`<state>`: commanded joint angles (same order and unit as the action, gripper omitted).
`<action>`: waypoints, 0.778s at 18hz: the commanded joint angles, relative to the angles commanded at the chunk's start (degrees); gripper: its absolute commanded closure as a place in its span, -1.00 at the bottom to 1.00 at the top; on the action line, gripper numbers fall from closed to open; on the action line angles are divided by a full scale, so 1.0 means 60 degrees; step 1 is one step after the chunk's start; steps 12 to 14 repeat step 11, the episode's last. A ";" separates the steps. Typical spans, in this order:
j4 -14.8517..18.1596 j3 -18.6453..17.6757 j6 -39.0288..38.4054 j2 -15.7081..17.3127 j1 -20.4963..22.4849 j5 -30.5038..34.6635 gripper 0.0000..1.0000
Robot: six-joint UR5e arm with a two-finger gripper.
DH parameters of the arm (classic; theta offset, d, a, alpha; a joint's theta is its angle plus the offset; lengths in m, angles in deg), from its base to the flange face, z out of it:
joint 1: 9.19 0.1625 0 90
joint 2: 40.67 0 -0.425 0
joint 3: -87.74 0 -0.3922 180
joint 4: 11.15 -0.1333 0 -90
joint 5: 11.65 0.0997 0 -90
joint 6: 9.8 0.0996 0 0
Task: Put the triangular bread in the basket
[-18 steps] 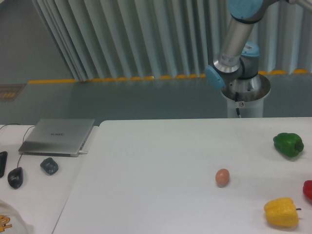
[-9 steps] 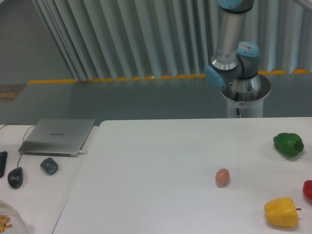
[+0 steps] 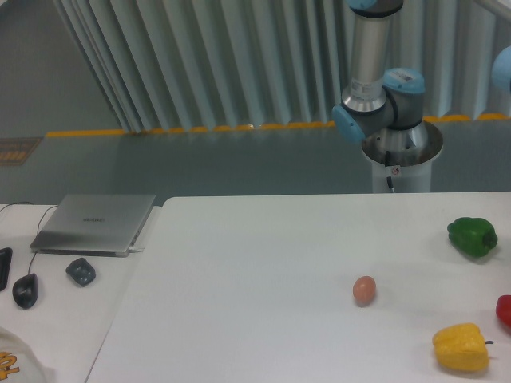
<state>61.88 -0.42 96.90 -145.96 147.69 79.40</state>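
arm (image 3: 374,72) upright behind the table, gripper out of frame, so its grip cannot be told

triangular bread and basket not visible; white table (image 3: 255,279) holds an egg (image 3: 364,290) mid-right, green pepper (image 3: 472,237) and yellow pepper (image 3: 461,347) near the right edge, laptop (image 3: 94,223) far left

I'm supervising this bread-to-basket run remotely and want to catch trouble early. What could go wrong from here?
1. Neither triangular bread nor basket is in view, so the arm may have no visible target.
2. The yellow pepper could be mistaken for the bread.
3. The egg sits loose mid-table; a sweeping arm might roll it.
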 joint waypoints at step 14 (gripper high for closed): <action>0.0719 0.0675 -0.0044 -0.0294 -0.0103 -0.0043 -1.00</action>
